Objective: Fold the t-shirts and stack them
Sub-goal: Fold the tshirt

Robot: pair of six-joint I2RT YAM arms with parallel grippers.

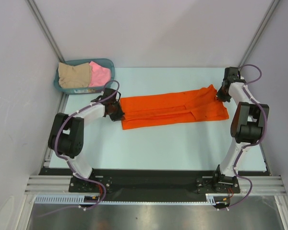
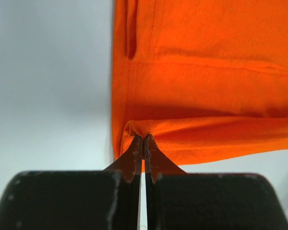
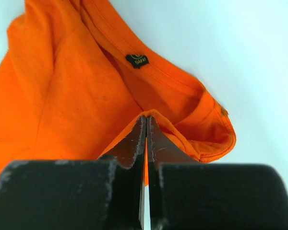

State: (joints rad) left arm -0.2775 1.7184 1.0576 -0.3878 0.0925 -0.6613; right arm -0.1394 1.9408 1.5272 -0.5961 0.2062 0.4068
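The orange t-shirt point(image 1: 173, 109) lies as a long folded strip across the middle of the table. My left gripper point(image 1: 118, 111) is shut on its left end, and the left wrist view shows the hem of the orange t-shirt point(image 2: 206, 96) pinched between the jaws of the left gripper point(image 2: 143, 139). My right gripper point(image 1: 222, 94) is shut on the right end; close up, the right gripper point(image 3: 146, 120) pinches a fold of the orange t-shirt point(image 3: 72, 96) near the collar with its black label. A pink t-shirt point(image 1: 100, 74) and a beige t-shirt point(image 1: 74, 74) lie crumpled in the basket.
The teal basket point(image 1: 108, 63) stands at the table's back left corner, just behind my left arm. White walls enclose the table point(image 1: 153, 148) on the left, back and right. A metal rail runs along the near edge by the arm bases.
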